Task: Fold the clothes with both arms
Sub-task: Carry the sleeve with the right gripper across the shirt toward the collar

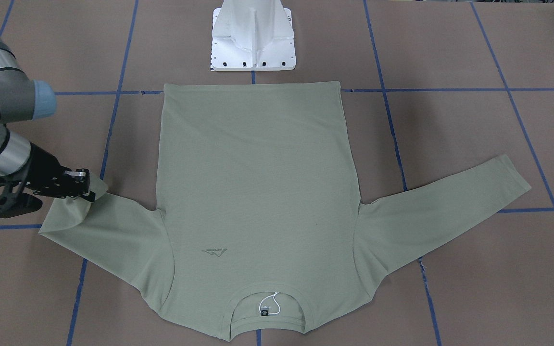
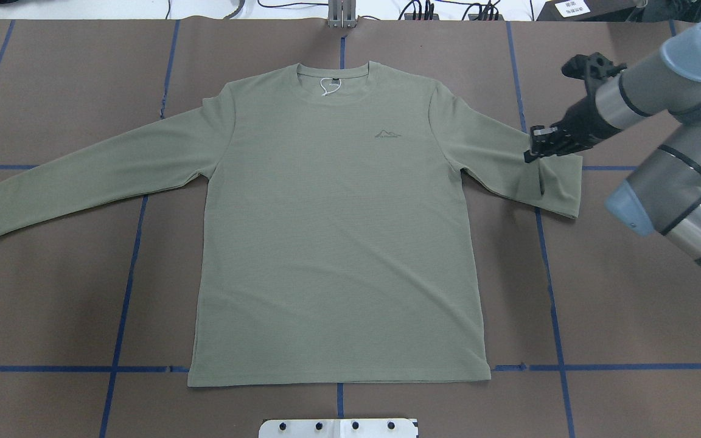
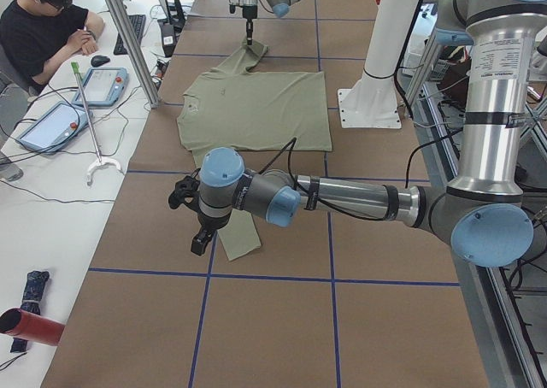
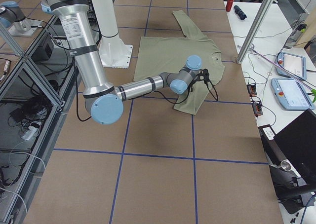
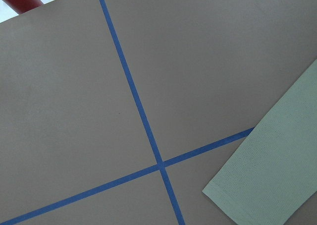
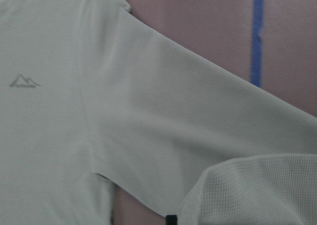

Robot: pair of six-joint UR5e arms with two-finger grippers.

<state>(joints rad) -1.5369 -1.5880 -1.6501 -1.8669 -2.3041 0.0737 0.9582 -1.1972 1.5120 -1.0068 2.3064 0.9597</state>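
Observation:
The sage-green long-sleeved shirt lies flat, front up, with its collar at the far edge. Its logo, black neck label and white string tag show. My right gripper is shut on the end of the shirt's right-hand sleeve, lifted and doubled back over itself; it also shows in the front-facing view. The other sleeve lies straight. My left gripper hovers just beyond that sleeve's cuff; I cannot tell whether it is open or shut.
The white pedestal base stands by the shirt's hem. Blue tape lines cross the brown table. An operator sits at a side desk with tablets. A red cylinder lies past the table's left end.

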